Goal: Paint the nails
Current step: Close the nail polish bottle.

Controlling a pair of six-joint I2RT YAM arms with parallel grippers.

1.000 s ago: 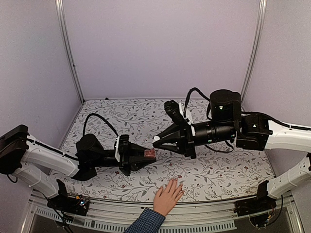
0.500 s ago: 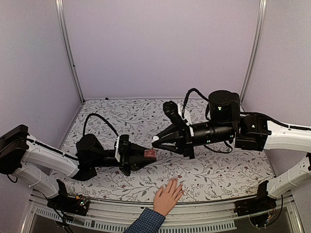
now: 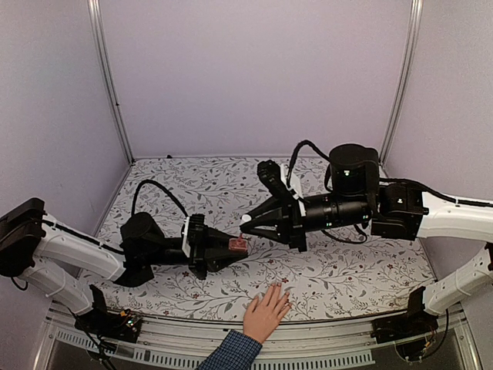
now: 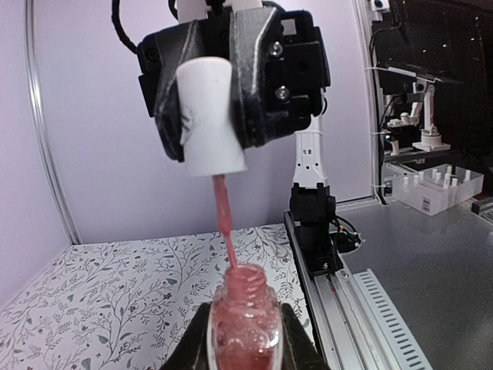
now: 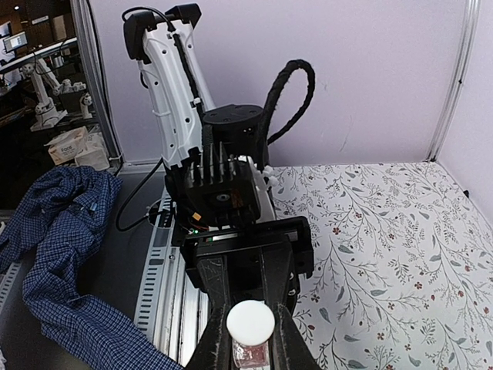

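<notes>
A small pink bottle (image 3: 239, 245) (image 4: 245, 324) stands uncapped in my left gripper (image 3: 231, 248) (image 4: 245, 351), whose jaws are shut on its sides. Just above it, my right gripper (image 3: 246, 220) (image 5: 250, 333) is shut on the white cap (image 4: 209, 116) (image 5: 250, 322). The cap's pink brush stem (image 4: 225, 223) reaches down into the bottle's neck. A light-skinned hand (image 3: 266, 311) with a blue checked cuff (image 3: 231, 353) lies flat at the table's near edge, fingers pointing toward the bottle. The nails (image 3: 277, 288) at the fingertips are visible.
The table is covered by a floral cloth (image 3: 347, 270) with lilac walls on three sides. Blue checked fabric (image 5: 62, 262) hangs beyond the near rail (image 5: 158, 270). The right arm's black cable (image 3: 308, 146) loops above the table's middle.
My right gripper has crept slightly left with the cap. The left gripper, the bottle and the hand have stayed put.
</notes>
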